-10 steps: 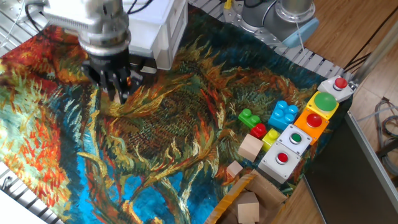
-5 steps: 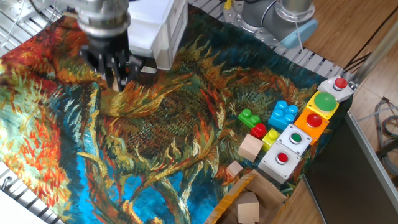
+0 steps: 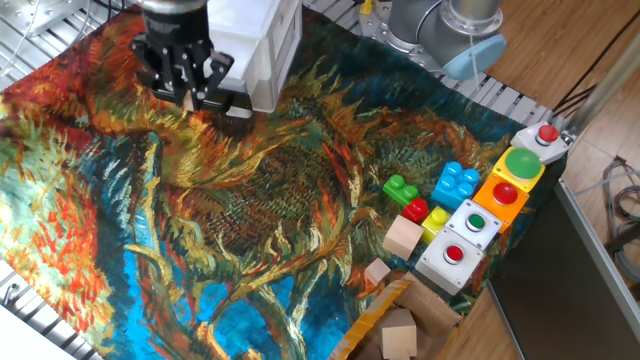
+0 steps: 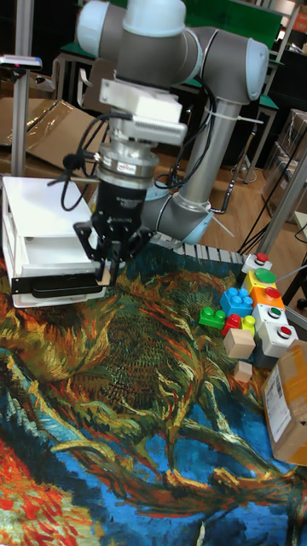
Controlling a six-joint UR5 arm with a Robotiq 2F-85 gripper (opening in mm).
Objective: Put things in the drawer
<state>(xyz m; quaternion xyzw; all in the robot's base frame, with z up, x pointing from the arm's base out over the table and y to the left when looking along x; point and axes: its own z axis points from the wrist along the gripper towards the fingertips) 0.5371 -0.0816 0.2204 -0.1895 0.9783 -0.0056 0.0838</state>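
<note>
My gripper [image 3: 186,92] [image 4: 106,271] points straight down and is shut on a tiny pale wooden cube [image 4: 104,276], which shows only as a light speck between the fingertips. It hangs at the front right corner of the small white plastic box [image 3: 255,45] [image 4: 43,235]. The drawer [image 4: 53,290] [image 3: 228,102] is the box's lowest tray, pulled out with a white inside. The fingertips sit over its right end. I cannot tell whether the cube touches the tray.
On the right of the painted cloth lie a tan wooden block [image 3: 402,238], a small wooden cube [image 3: 376,271], green [image 3: 400,188], blue [image 3: 457,184], red and yellow toy bricks, and a row of button boxes [image 3: 475,225]. A brown cardboard box [image 3: 385,315] sits at the front.
The gripper has moved back across the cloth, carrying the cube, from the open cloth to the front of the white box. Nothing else moved.
</note>
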